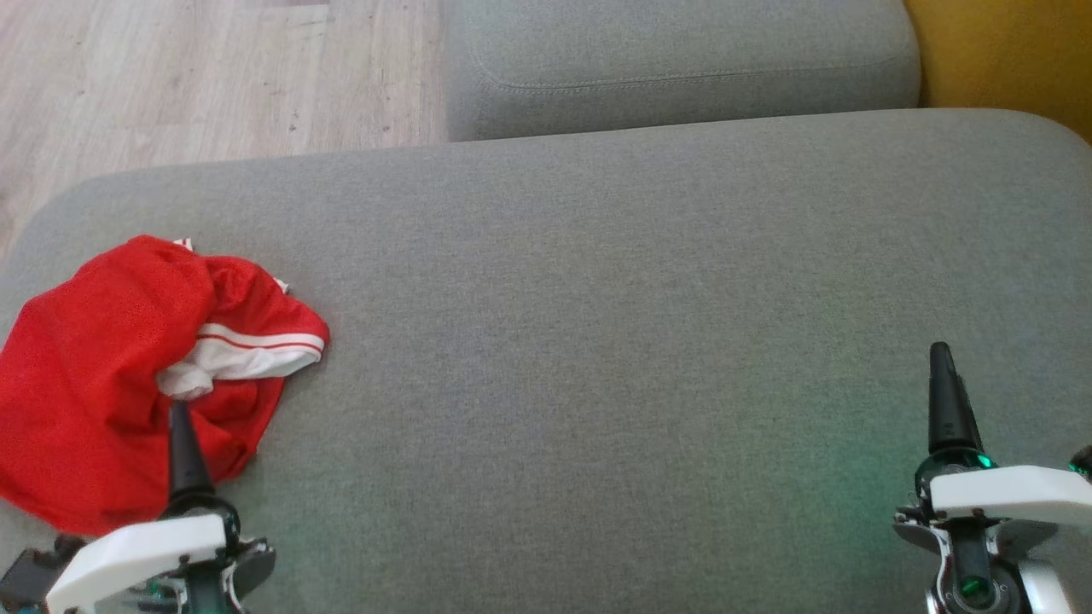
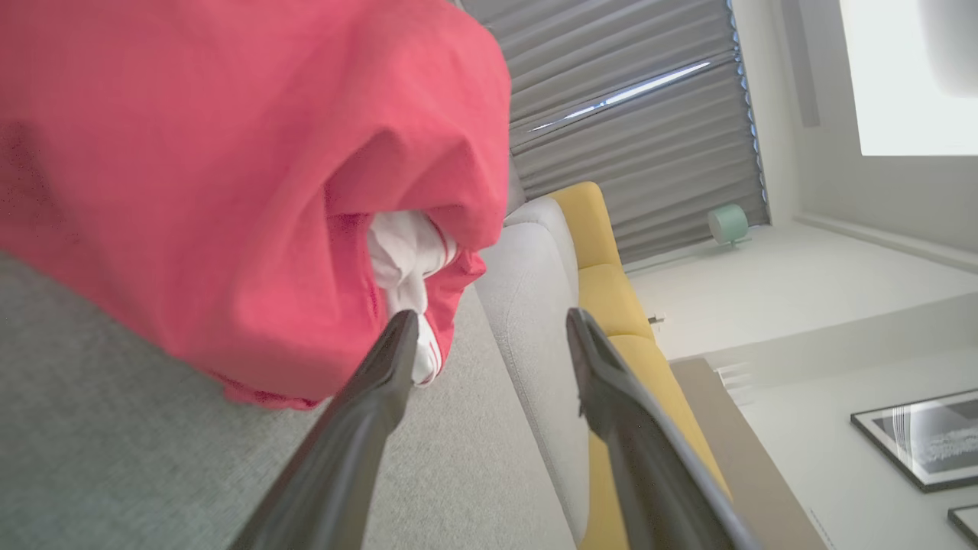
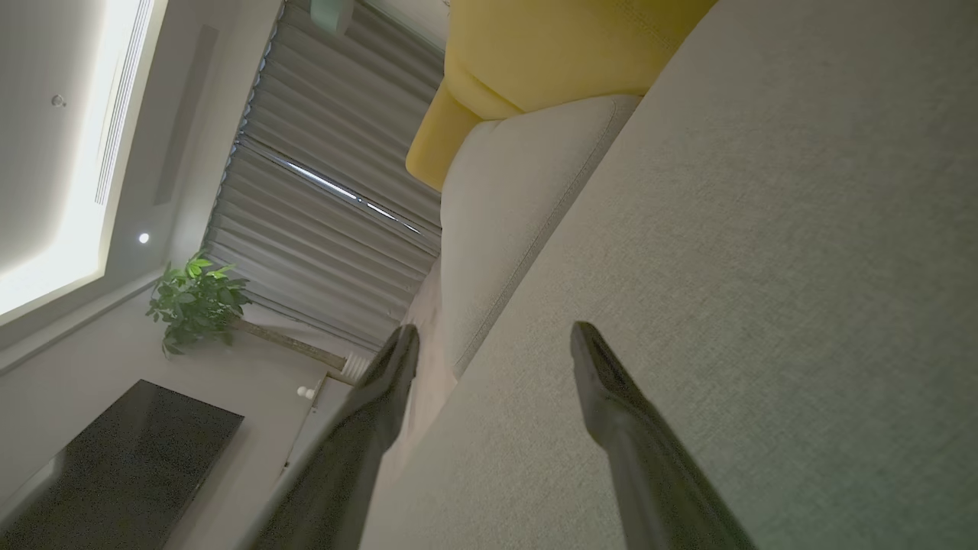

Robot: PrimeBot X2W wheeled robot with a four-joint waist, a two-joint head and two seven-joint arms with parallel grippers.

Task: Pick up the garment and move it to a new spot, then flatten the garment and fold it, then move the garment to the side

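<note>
The garment [image 1: 111, 367] is a crumpled red piece with a white, red-striped band, lying at the left end of the grey sofa seat [image 1: 597, 341]. My left gripper [image 1: 181, 426] hovers over its near edge, one dark finger showing in the head view. In the left wrist view the garment [image 2: 229, 191] bulges just ahead of the left gripper [image 2: 493, 328], whose two fingers stand apart with nothing between them. My right gripper [image 1: 943, 375] hangs over bare cushion at the lower right; in the right wrist view the right gripper [image 3: 493, 336] is open and empty.
A second grey cushion [image 1: 682, 60] lies beyond the seat, with a yellow cushion [image 1: 1007, 51] at the far right. Wooden floor [image 1: 213, 77] shows at the upper left, past the seat's rounded left edge. A pleated grey curtain [image 2: 634, 114] hangs in the background.
</note>
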